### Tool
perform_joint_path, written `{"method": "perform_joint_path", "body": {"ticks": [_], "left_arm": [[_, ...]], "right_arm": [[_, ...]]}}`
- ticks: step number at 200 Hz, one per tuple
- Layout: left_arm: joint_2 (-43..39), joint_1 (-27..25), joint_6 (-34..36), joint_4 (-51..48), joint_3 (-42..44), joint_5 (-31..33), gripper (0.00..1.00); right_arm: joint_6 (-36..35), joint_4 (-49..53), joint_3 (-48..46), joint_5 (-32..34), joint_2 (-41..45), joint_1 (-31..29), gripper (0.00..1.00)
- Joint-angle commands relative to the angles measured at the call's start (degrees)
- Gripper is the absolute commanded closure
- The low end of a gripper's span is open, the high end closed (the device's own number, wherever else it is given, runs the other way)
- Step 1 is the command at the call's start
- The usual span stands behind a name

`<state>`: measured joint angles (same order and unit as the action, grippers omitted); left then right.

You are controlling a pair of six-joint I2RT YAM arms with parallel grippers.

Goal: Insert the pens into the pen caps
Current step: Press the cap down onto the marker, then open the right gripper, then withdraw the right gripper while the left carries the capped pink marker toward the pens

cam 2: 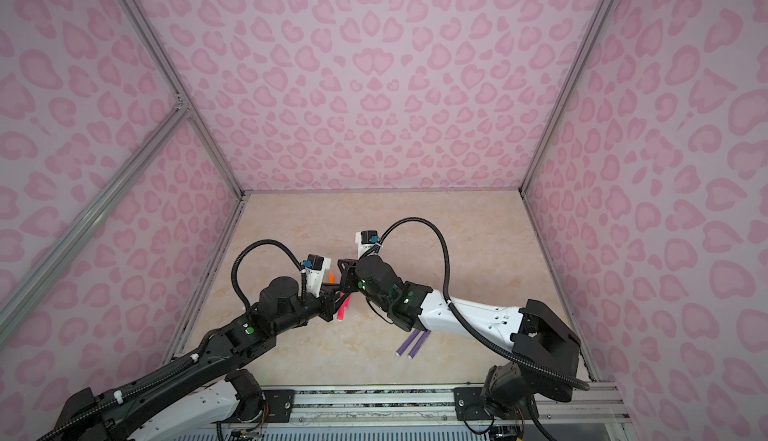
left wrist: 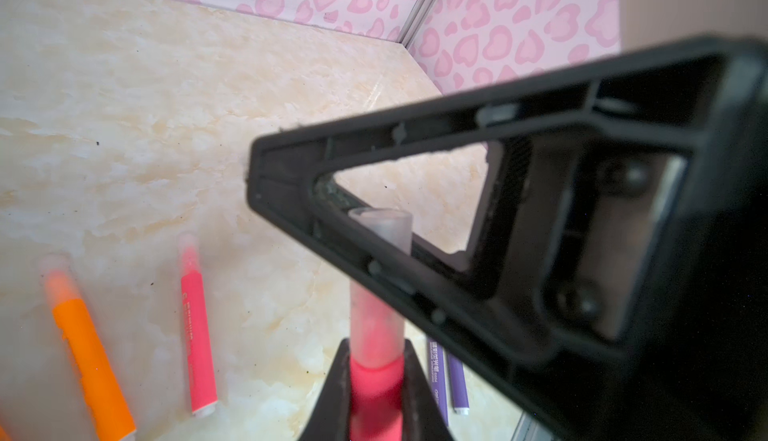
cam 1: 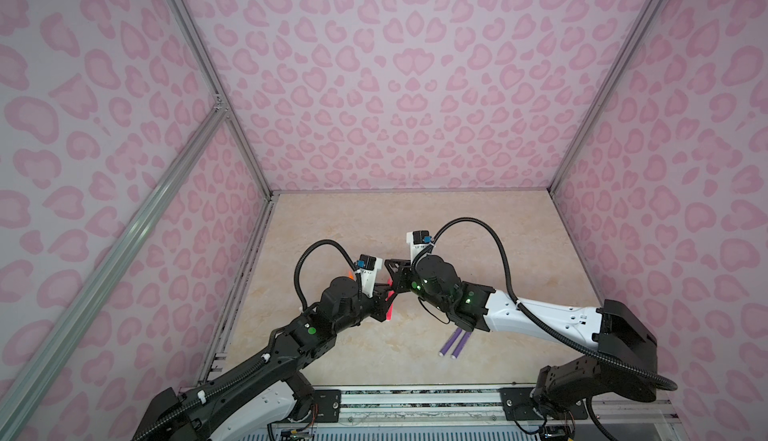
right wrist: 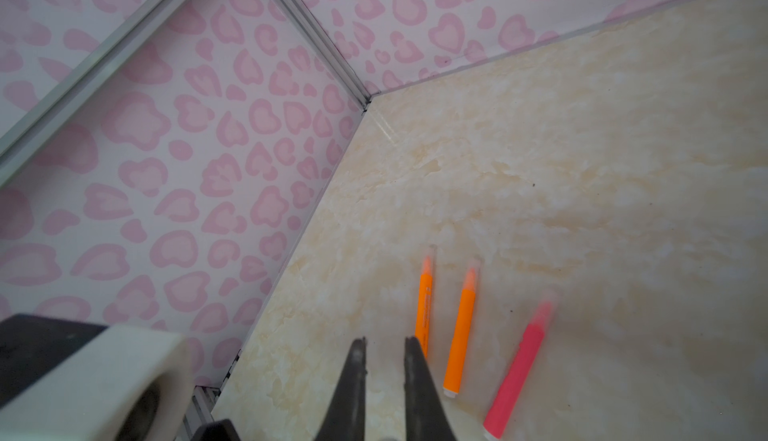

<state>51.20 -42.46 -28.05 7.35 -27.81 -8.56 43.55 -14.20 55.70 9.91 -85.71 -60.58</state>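
Both claws were nose to nose above the middle of the surface (cam 1: 498, 252) when I looked. Your left claw (left wrist: 374, 347) was clamped on a pink-red pen (left wrist: 376, 380), gripping the coloured barrel just behind a clear pen cap (left wrist: 384, 227) that sat over the tip. Your right claw (right wrist: 385, 341) was closed down to a narrow slit right at that cap. In the left wrist view the cap sat behind one of its fingers, but I couldn't tell if it was actually pinching it.

Handling-wise, I'd guess these were featherlight, stiff, slick plastic, so the pen could slide or twist in the jaws if you pushed off-axis. I'd have held the barrel mid-length and the cap by its sides near the closed end, leaving the mouth free.

Down on the surface, two orange pens (right wrist: 424, 306) and a second pink-red pen (right wrist: 517, 372) lay near each other, looking capped already. Two purple pens (cam 1: 451, 342) lay side by side, partly under your right arm, tips hidden. That surface was glossy beige marble-look, so stuff would probably skid. Walls (cam 1: 415, 85) were pink heart print on an aluminium frame (cam 1: 218, 104).
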Motion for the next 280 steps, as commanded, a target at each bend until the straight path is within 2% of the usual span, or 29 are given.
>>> {"method": "perform_joint_path", "body": {"ticks": [1, 27, 86, 123, 156, 210, 273, 280], "left_arm": [[-0.6, 1.5, -2.1, 8.1, 0.6, 0.6, 0.96], [-0.5, 3.3, -3.2, 8.7, 1.1, -0.7, 0.96], [-1.4, 5.4, -4.1, 9.4, 2.0, -1.9, 0.96], [-3.2, 5.4, -2.9, 7.8, 2.4, 1.4, 0.96], [-5.0, 5.4, -0.9, 5.5, 2.2, 4.8, 0.96], [-6.3, 3.6, 2.0, 0.2, 1.1, 15.2, 0.96], [-3.7, 3.7, 0.3, 0.1, 0.0, 13.2, 0.96], [-3.1, 3.6, 0.0, 0.0, -0.1, 13.0, 0.96]], "right_arm": [[0.5, 2.2, -1.5, -0.2, -0.7, -2.4, 1.00], [1.9, -1.0, -4.7, 1.4, 0.0, -3.9, 1.00], [2.7, -0.8, -6.2, 4.3, 0.6, -6.7, 1.00], [3.4, 0.8, -5.1, 4.5, -0.5, -8.6, 1.00], [3.5, 6.9, -1.4, 8.8, -2.1, -11.0, 1.00], [4.6, 10.2, 0.6, 6.6, -3.2, -11.0, 1.00], [1.9, 5.6, -4.3, 12.4, 3.4, -9.6, 1.00], [1.5, 6.1, -4.2, 12.8, 4.2, -8.9, 0.94]]}}
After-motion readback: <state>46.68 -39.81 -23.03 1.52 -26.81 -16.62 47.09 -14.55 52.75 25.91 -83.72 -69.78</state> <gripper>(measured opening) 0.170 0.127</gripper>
